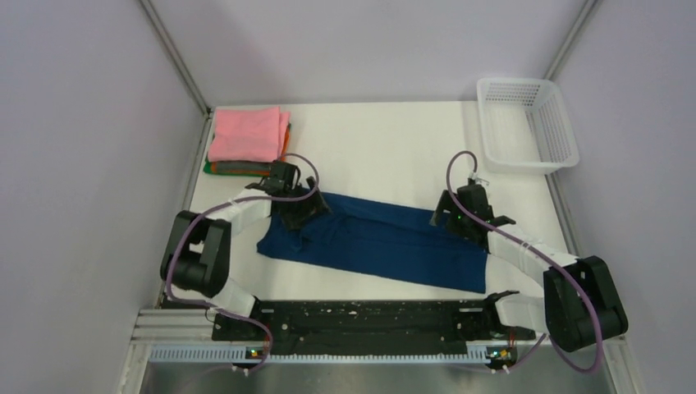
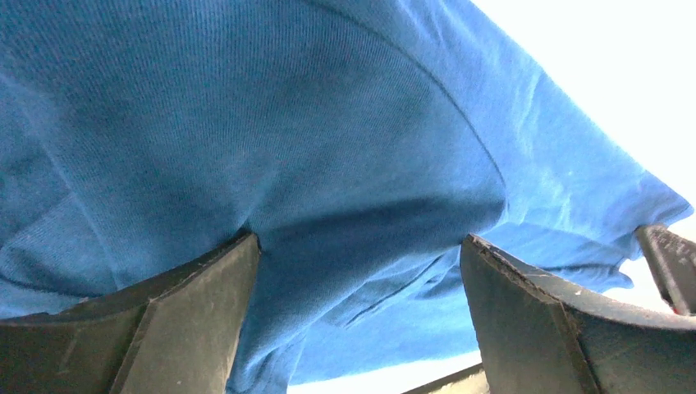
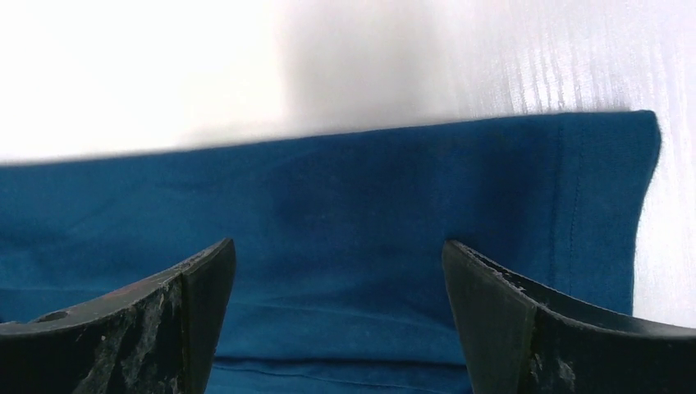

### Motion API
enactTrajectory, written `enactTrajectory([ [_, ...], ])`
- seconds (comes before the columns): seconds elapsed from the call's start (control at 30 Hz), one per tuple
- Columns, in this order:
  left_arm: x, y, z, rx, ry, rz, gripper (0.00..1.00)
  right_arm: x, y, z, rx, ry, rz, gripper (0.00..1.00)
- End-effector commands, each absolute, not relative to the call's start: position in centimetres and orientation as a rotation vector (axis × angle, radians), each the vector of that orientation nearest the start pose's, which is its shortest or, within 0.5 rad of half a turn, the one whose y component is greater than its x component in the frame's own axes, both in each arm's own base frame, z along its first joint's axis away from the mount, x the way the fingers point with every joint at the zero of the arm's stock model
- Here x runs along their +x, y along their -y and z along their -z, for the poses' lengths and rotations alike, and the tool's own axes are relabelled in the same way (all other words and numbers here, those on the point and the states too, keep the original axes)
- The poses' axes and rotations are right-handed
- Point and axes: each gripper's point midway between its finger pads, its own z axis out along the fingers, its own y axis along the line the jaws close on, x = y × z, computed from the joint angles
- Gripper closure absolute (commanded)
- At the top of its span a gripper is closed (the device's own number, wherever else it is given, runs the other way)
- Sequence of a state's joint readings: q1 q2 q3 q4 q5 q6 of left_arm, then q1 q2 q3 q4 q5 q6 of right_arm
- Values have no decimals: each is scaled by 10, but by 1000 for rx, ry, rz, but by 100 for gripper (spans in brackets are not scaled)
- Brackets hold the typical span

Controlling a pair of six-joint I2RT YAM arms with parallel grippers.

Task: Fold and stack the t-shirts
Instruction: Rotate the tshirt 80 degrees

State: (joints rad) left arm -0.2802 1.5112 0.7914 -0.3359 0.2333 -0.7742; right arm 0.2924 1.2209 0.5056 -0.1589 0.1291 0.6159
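Observation:
The navy blue t-shirt [image 1: 373,245] lies as a long folded band across the middle of the white table [image 1: 386,148]. My left gripper [image 1: 300,208] is open at the shirt's back left corner. In the left wrist view its jaws [image 2: 359,240] stand wide apart with rumpled blue cloth [image 2: 287,123] between and beyond them. My right gripper [image 1: 452,219] is open over the shirt's back right end. In the right wrist view it [image 3: 338,246] straddles flat blue cloth [image 3: 345,197] near the hem. Folded pink [image 1: 244,134], orange [image 1: 285,131] and green [image 1: 223,171] t-shirts sit stacked at the back left.
A white plastic lattice basket [image 1: 527,123] stands at the back right corner. Grey walls enclose the table on three sides. A black rail [image 1: 361,324] with the arm bases runs along the near edge.

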Motion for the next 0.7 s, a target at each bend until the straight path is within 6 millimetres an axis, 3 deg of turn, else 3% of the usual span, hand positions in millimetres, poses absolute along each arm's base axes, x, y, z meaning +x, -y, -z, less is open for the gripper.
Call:
enactTrajectory([
  [0.0, 350, 159, -22, -473, -2645, 588, 1, 255, -70, -13, 482, -2478, -153, 5],
  [0.1, 407, 194, -32, -419, -2592, 733, 1, 242, -80, -14, 474, -2491, -239, 6],
  [0.17, 459, 225, -53, -341, -2496, 817, 1, 232, -90, -15, 444, -2499, -313, 6],
  [0.27, 514, 264, -43, -304, -2501, 900, 1, 212, -109, -15, 379, -2545, -399, 1],
  [0.4, 587, 316, -57, -267, -2344, 1128, 1, 182, -150, -9, 230, -2613, -574, 1],
  [0.43, 600, 326, -54, -284, -2292, 1191, 1, 174, -166, -10, 156, -2625, -637, 1],
  [0.53, 637, 351, -79, -331, -2050, 1366, 1, 154, -201, -16, -42, -2658, -743, 1],
  [0.67, 660, 359, -95, -374, -1872, 1342, 1, 140, -236, -29, -313, -2648, -791, 1],
])
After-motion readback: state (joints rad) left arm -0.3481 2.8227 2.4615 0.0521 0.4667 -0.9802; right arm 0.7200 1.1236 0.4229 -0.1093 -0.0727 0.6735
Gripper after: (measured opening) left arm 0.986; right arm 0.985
